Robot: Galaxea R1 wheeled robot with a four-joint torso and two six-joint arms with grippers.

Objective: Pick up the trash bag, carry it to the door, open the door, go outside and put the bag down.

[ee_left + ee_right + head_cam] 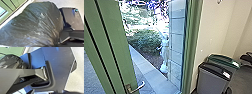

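The left hand [58, 43] is clenched, it seems, on the gathered neck of the trash bag [38, 23], whose creases run together there. The bag's long axis leads away from that hand, its full body bulging out beyond the neck, so the left arm is the nearer one (the right hand's state I cannot tell). In the head view the green door [114, 42] fills the left of the frame, its handle [137, 88] at lower left, and appears to stand open on a paved path [150, 73]. A white statue [164, 47] is near the centre. Getting through probably turns on keeping that bulky end off the door's edge.
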